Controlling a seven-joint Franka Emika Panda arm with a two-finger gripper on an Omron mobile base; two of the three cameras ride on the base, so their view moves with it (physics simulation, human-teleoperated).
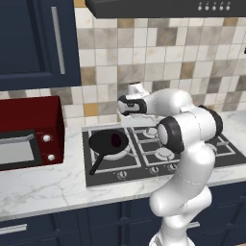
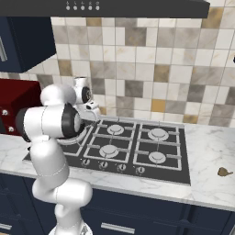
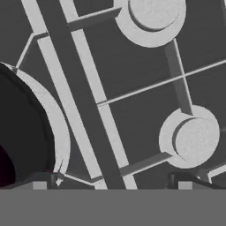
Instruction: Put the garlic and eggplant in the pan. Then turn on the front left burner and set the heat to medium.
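Round matte black pan (image 1: 108, 142), rounded maroon eggplant (image 1: 116, 140) inside

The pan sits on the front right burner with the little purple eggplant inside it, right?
Not quite. The pan sits on the front left burner, as the left base view shows, beside the red oven. The dark purple eggplant does lie inside it.
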